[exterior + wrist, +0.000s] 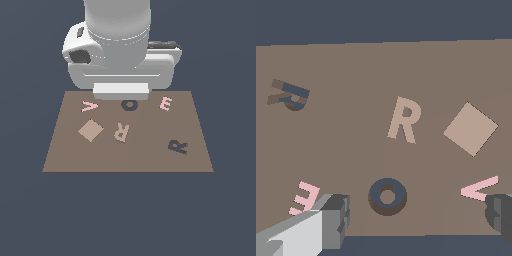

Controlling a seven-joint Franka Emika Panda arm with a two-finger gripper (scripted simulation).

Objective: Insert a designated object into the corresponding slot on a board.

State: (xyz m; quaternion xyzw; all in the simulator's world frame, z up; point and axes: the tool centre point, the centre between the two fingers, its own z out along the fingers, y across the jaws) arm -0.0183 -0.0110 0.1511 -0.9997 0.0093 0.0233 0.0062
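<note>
Gripper (413, 220) open, empty. Tan R block (404, 120) judged light, rigid, thin; grasp across its straight stem.

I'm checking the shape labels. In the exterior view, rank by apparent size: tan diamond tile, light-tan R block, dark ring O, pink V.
1. Flat tan diamond tile
2. Flat light-tan R block
3. Dark ring O and pink V: too alike to rank.

Board (127, 160): flat matt brown, smooth, no grain, no sheen.
Tan R block (121, 131): matt, paler than board, smooth face.
Dark R slot (177, 147): matt grey-black.
Dark ring (387, 196): matt, smooth, soft shading on rim.
Arm housing (117, 30): smooth white, plastic-like, faint gloss.
Gripper fingers (336, 220): matt grey, darker ridged pads.
</note>
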